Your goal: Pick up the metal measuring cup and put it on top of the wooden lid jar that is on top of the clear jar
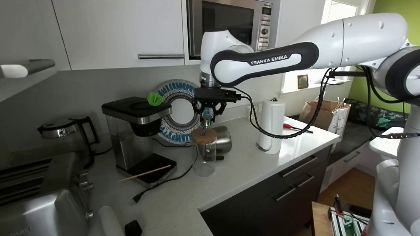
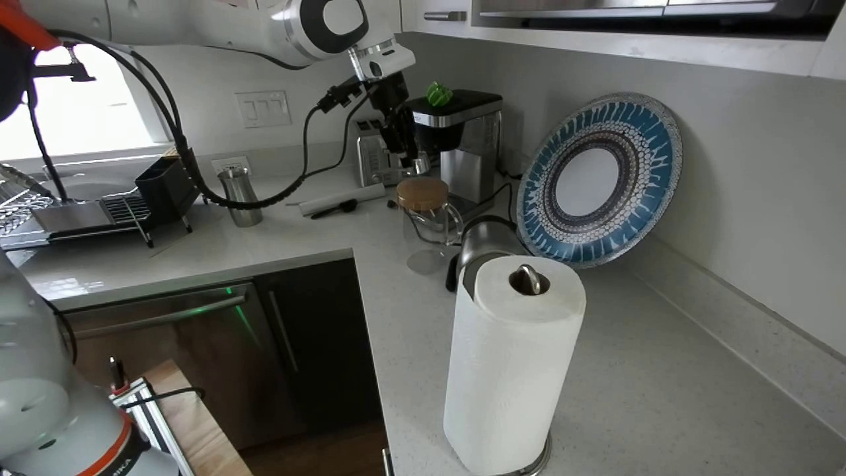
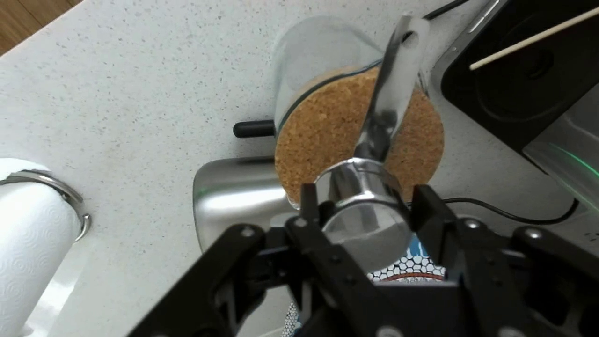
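Black gripper (image 3: 365, 199) way up front at the bottom of the wrist view — jaws clamped around the metal measuring cup (image 3: 367, 229), its handle (image 3: 397, 84) running toward the top edge. Cup's hanging above the wooden lid (image 2: 423, 193) on the clear jar (image 1: 204, 160), roughly center in both exterior views — can't tell whether cup and lid touch.
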Motion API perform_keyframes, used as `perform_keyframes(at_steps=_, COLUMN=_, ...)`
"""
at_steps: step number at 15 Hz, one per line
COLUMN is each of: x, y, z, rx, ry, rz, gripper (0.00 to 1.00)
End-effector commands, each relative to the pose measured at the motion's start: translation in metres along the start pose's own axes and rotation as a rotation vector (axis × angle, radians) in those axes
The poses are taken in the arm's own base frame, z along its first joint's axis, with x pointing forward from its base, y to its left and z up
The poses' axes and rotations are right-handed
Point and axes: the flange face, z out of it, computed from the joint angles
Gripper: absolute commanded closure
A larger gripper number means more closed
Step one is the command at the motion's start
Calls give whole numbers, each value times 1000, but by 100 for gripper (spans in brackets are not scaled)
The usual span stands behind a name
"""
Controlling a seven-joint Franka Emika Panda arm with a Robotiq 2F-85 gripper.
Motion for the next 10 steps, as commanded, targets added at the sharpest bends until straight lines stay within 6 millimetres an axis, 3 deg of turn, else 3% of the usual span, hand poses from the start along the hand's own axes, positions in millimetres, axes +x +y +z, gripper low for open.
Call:
perform_keyframes(at_steps=1, x=0, y=9, z=12, rx=-13, ry=-45, rz=37, gripper=72)
perform_keyframes(at_steps=10, x=16, y=20, z=32, rx=7, ry=-94, rz=112, gripper=72)
